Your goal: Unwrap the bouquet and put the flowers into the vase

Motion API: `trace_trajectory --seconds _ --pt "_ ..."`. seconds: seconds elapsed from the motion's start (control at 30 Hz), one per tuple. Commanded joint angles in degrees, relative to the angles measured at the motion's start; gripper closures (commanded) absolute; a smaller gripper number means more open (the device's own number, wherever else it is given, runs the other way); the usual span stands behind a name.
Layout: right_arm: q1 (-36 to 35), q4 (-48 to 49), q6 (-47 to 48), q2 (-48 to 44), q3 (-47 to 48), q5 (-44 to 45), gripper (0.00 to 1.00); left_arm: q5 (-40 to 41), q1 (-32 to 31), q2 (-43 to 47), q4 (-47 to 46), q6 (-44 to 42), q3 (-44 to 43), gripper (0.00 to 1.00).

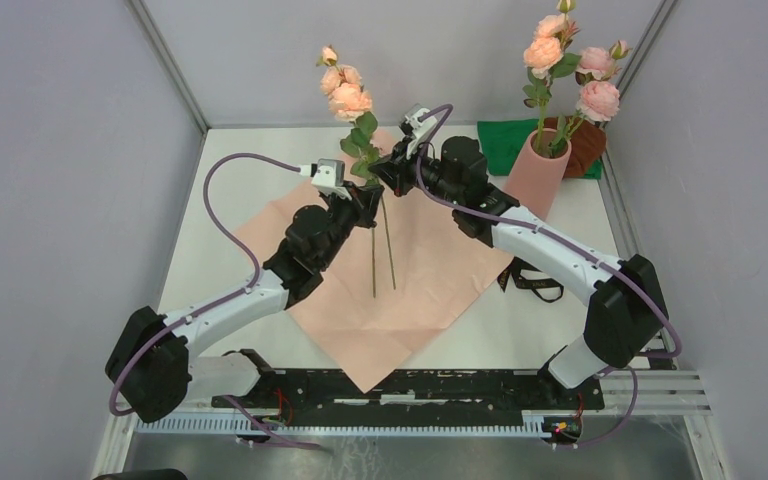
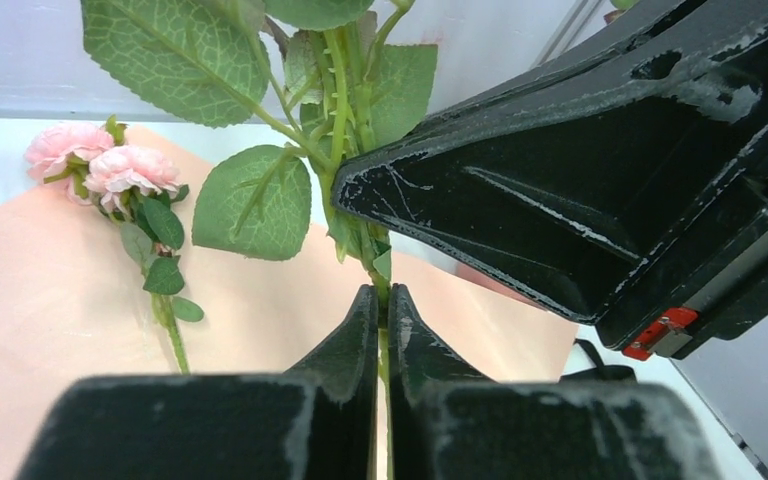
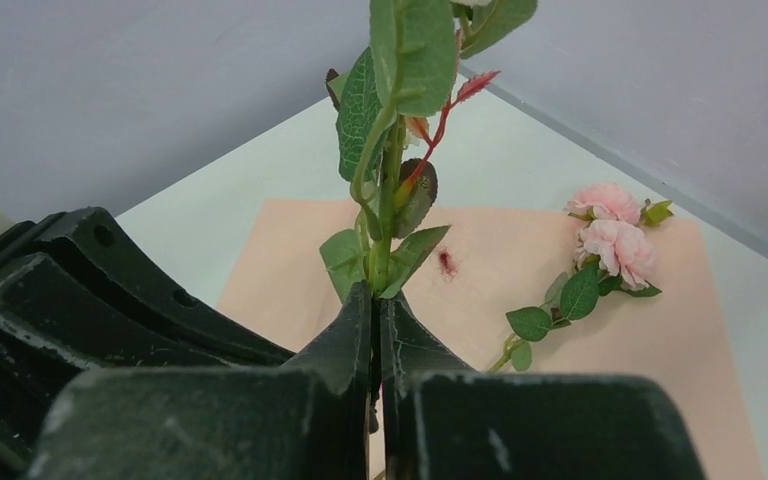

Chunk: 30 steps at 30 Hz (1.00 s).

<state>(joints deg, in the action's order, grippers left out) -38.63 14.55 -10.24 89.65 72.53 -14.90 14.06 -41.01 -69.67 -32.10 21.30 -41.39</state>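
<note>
The unwrapping looks done: the paper (image 1: 430, 270) lies open and flat on the surface (image 1: 585, 205), with the ribbon (image 1: 535, 282) loose beside it. Several flowers (image 1: 560, 60) already stand in the vase (image 1: 532, 175) at the far right. The peach roses (image 1: 348, 95) are held upright over the paper. The left claw (image 2: 382, 300) is clamped on their stems, and the right claw (image 3: 375, 305) is clamped just above it. One pink rose (image 3: 610, 235) lies on the paper. By my reckoning, those two sprigs are what remains to go into the vase.
</note>
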Motion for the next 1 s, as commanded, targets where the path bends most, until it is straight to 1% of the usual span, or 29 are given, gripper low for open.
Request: trace_trajectory --seconds 0.0,0.03,0.07,0.1,0.13,0.17,0.27,0.43,0.57,0.7,0.73,0.83,0.97 --pt "0.3 0.1 2.1 -1.9 1.6 3.2 1.00 5.1 -0.3 2.0 -1.1 -1.4 -1.4 0.78" --pt "0.3 -0.2 2.8 -2.3 1.7 4.3 1.00 5.6 -0.3 2.1 -0.8 -1.1 -1.4 0.65" --pt "0.2 -0.7 3.4 -2.6 1.9 5.0 1.00 5.8 -0.3 2.3 -0.8 -0.9 -1.2 0.48" --pt "0.3 -1.3 4.3 -2.9 2.5 6.1 1.00 5.7 -0.3 2.6 -0.8 -0.7 -1.0 0.36" --pt "0.3 -2.1 5.4 -3.0 3.5 7.0 1.00 5.4 -0.3 2.9 -0.9 -0.5 -0.9 0.26" --pt "0.5 -3.1 6.1 -3.2 4.3 8.0 1.00 5.2 -0.3 3.2 -0.8 -0.1 -0.6 0.17" --pt "1.5 -4.4 8.1 -4.3 7.2 9.7 1.00 5.7 -0.4 4.6 -0.4 1.0 0.3 0.05" --pt "5.0 -8.5 13.8 -7.0 14.7 14.4 1.00 6.0 -0.5 6.1 0.3 1.9 2.2 0.02" --pt "8.8 -11.5 16.9 -8.7 22.0 18.4 1.00 6.9 -0.5 4.4 0.9 2.1 2.1 0.03" --pt "14.2 -14.3 18.8 -8.9 29.4 17.9 1.00 7.0 -0.4 1.3 2.0 2.6 0.7 0.04" --pt "15.1 -14.4 19.6 -9.2 30.5 18.1 1.00 6.8 -0.5 0.7 2.0 2.7 0.5 0.04" --pt "17.2 -13.7 22.1 -10.2 31.9 20.2 1.00 6.3 -0.5 -0.8 2.2 2.6 -0.2 0.09" --pt "19.2 -15.1 24.4 -10.0 34.6 22.9 1.00 5.9 -0.5 -2.3 2.8 2.5 -0.9 0.10"
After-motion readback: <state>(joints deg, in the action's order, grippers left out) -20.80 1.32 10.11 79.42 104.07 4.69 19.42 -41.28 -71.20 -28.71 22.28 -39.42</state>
